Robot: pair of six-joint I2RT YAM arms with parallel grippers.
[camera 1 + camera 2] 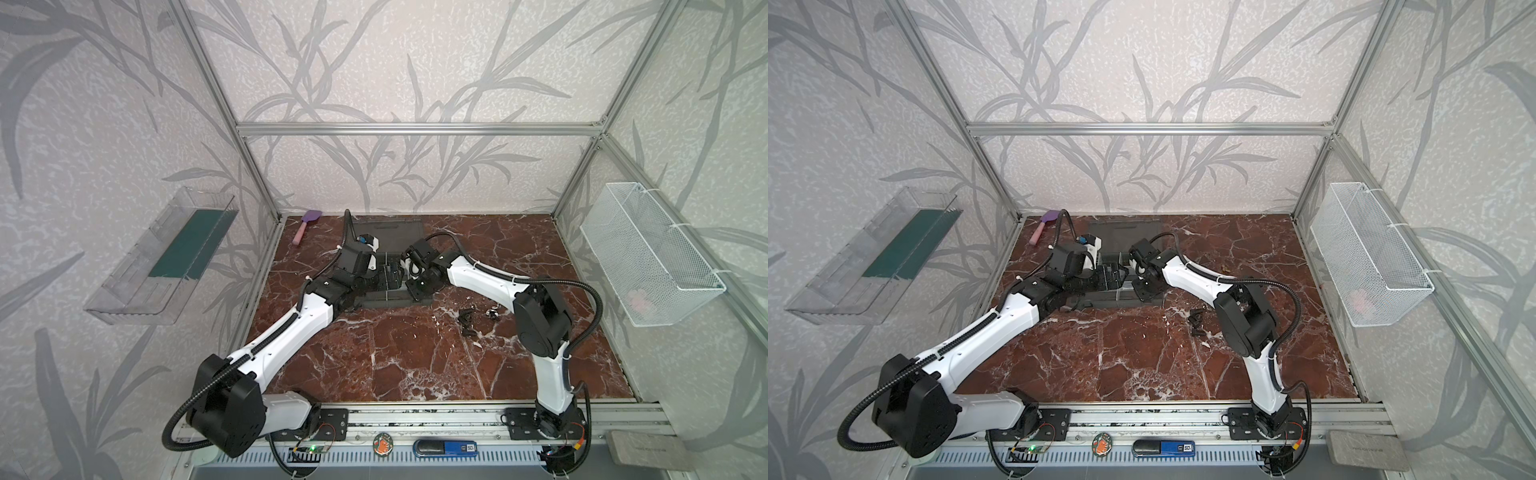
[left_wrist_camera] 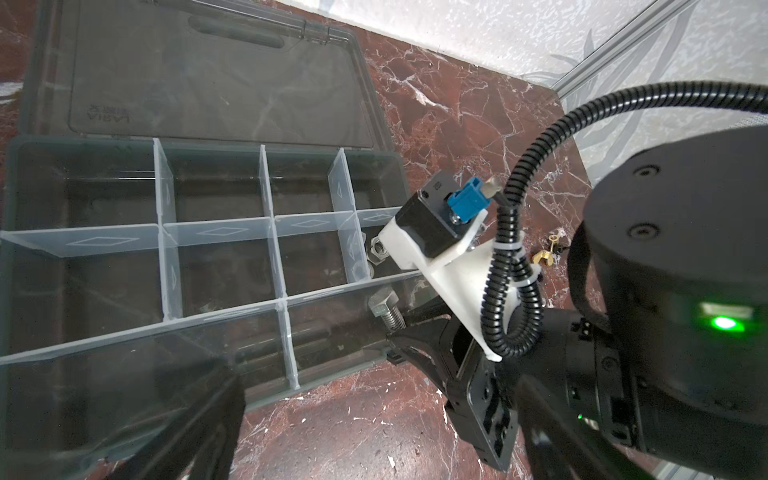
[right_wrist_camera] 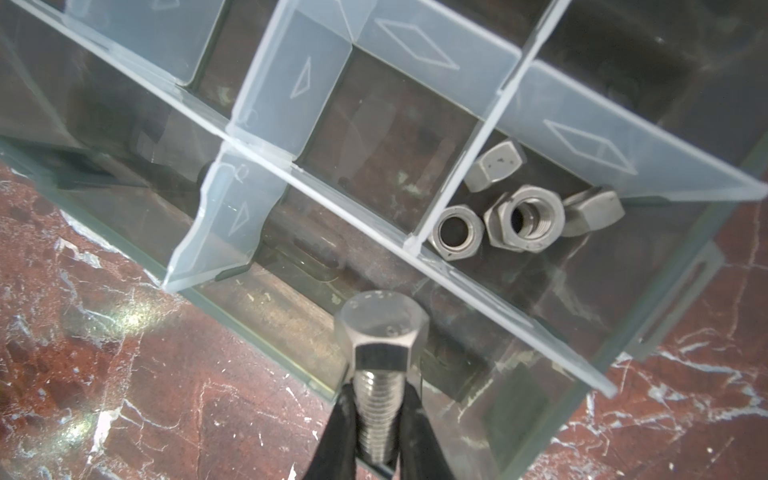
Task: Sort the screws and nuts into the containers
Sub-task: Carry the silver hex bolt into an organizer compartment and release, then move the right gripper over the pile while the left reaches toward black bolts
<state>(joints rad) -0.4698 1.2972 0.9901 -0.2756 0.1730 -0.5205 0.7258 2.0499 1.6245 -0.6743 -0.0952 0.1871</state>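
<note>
Threaded silver hex-head screw [image 3: 380, 353] pinched in right gripper [image 3: 380, 419], over near right compartment [image 3: 291, 307] of grey organizer case [image 2: 266, 397], hex nuts [image 3: 523, 218] behind clear divider [image 3: 469, 158], left gripper [image 2: 365, 415] splayed wide.

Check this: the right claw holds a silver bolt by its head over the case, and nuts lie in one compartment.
Wrong on the grip: the right wrist view shows the right claw holding the bolt by its threaded shank, head free. The rest stands: it is over the case, and nuts lie in one compartment.
</note>
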